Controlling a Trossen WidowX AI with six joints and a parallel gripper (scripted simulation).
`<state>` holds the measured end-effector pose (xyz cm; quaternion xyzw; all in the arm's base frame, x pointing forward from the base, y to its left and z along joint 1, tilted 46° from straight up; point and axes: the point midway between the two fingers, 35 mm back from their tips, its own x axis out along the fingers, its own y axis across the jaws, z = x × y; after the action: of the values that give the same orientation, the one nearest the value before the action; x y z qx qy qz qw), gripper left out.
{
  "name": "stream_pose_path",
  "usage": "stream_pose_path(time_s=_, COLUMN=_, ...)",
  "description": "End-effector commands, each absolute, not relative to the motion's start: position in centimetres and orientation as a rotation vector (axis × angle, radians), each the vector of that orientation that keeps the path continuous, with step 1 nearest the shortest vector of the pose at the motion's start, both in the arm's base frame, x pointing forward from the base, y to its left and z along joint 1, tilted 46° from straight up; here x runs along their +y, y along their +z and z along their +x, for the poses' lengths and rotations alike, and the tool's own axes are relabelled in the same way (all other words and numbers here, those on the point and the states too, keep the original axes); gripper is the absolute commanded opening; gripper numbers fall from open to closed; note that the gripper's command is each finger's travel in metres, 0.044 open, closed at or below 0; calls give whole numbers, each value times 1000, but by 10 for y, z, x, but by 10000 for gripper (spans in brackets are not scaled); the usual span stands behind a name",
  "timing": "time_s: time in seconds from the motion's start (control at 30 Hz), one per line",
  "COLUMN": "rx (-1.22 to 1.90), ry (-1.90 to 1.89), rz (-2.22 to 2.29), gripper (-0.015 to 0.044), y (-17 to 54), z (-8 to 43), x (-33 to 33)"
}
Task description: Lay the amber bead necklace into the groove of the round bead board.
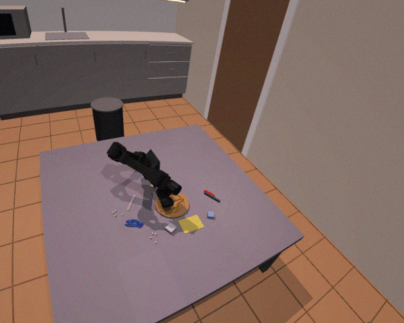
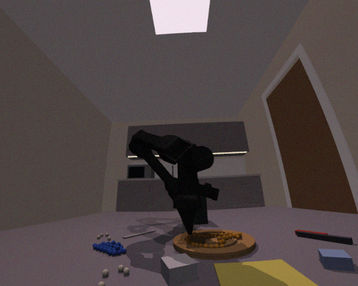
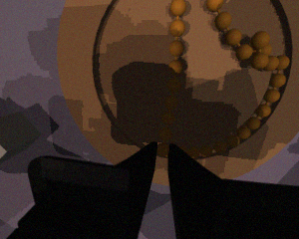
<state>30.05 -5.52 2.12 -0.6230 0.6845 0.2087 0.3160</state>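
Observation:
The round wooden bead board (image 1: 186, 205) (image 2: 214, 253) (image 3: 76, 60) lies flat on the table, with a dark ring groove. The amber bead necklace (image 2: 221, 241) (image 3: 177, 28) lies on it. In the wrist view, beads follow the groove at the right and lower right. A few are bunched at the right, and one strand runs straight down inside the ring to the fingertips. My gripper (image 2: 190, 233) (image 3: 162, 148) points down at the board's near-left part, shut on the necklace with a narrow gap between the tips. Shadow dims the beads there.
A blue bead string (image 1: 134, 223) (image 2: 110, 247) and loose white beads (image 1: 153, 233) lie left of the board. A white block (image 1: 170, 227) (image 2: 179, 269), yellow sheet (image 1: 190, 224) and blue block (image 1: 211, 214) lie in front. A red-black pen-like thing (image 1: 211, 196) lies right, a white stick (image 1: 130, 202) left.

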Motion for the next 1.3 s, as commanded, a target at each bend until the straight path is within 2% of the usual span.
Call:
stream_pose_path(time_s=0.0, rx=1804, ry=547, rz=-1640, gripper=0, y=24, z=293, x=-58)
stream_pose_path(time_s=0.43, rx=1804, ry=547, rz=-1640, gripper=0, y=19, z=293, x=-64)
stream_pose_path(time_s=1.0, rx=1804, ry=551, rz=-1640, gripper=440, y=22, z=293, x=-60)
stream_pose_path(time_s=1.27, rx=1804, ry=547, rz=-1640, gripper=440, y=24, z=293, x=-57)
